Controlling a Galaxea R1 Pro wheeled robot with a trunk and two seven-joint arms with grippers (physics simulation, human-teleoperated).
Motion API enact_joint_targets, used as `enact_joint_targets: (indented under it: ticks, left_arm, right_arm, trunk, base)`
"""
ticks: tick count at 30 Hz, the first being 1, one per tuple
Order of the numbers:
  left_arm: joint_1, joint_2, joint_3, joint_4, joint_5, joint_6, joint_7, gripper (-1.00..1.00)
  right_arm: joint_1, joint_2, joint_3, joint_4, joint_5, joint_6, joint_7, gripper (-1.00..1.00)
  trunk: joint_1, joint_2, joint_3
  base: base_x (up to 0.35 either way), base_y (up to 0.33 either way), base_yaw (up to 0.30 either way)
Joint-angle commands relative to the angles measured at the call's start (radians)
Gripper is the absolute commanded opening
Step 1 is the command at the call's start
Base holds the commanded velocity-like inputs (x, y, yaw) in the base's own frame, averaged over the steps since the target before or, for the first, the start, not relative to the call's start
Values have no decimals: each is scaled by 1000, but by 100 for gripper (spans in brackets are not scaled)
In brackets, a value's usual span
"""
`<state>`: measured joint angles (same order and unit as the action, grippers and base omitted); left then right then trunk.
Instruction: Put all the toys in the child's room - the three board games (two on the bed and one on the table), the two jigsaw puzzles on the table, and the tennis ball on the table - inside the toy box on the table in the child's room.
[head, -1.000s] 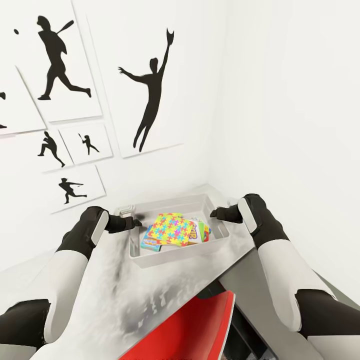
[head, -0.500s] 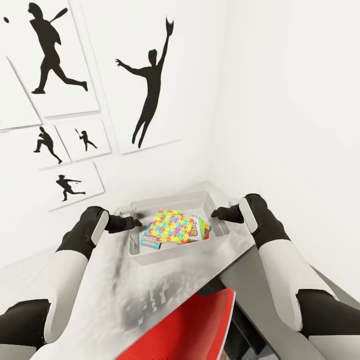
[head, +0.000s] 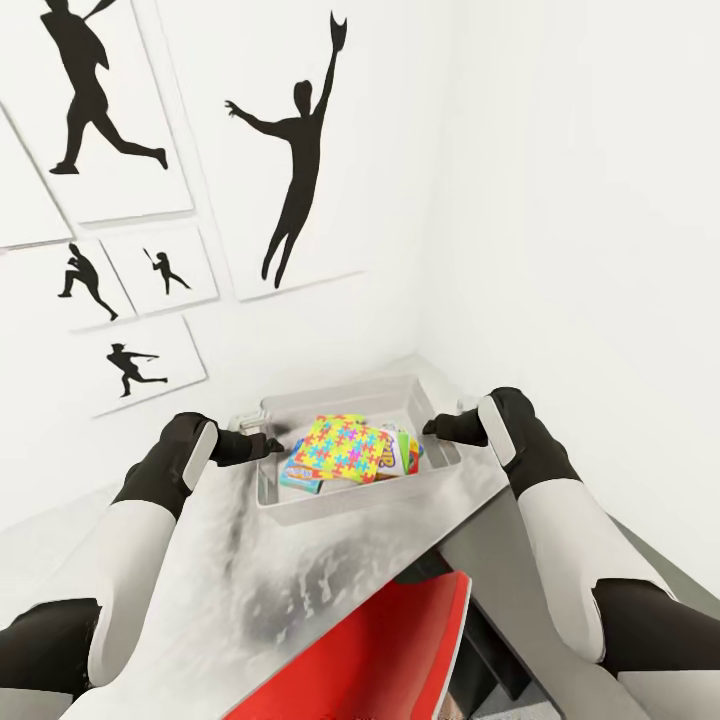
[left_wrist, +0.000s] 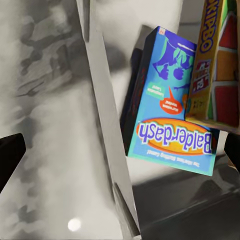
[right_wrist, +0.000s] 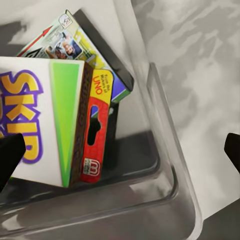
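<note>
Toy box: a shallow pale grey bin (head: 345, 497) sits on the grey-white table (head: 300, 590), in the corner of a white room.
Inside the box: a bright jigsaw puzzle board (head: 340, 450) lies on top of a pile of printed game boxes.
Hidden: the puzzle covers most of the pile, so from the head view the boxes beneath cannot be counted, and no ball can be made out.
Left wrist view: a blue box (left_wrist: 170, 120) reading "Balderdash", partly under a yellow box (left_wrist: 215, 65), beside the box wall.
Right wrist view: a white and green "Skip" box (right_wrist: 45, 125) over another printed box (right_wrist: 75, 45); both are cut off.
Left gripper (head: 270, 445): at the box's left rim, fingers spread, holding nothing.
Right gripper (head: 430, 428): at the box's right rim, fingers apart, holding nothing.
Wall: five black baseball-player silhouette pictures (head: 300, 170), some cut off.
Foreground: part of a red chair (head: 390, 650), cut off.
</note>
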<state>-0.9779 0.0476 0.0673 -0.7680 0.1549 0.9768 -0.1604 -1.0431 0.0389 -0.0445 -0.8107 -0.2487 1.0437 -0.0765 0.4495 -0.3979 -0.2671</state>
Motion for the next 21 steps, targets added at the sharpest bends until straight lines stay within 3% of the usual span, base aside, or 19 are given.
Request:
enact_joint_targets:
  ticks: [1,21]
  left_arm:
    - [-1,0,2,-1,3,5,-1,100]
    - [-1,0,2,-1,3,5,-1,100]
  right_arm:
    - [-1,1,-3,-1,-9,4,-8,100]
    - [0,-1,-4,-3,-9,4,-8,100]
  trunk:
    - [1,-2,-4]
    - [1,-2,-37]
  base:
    - [0,0,0]
    - [0,0,0]
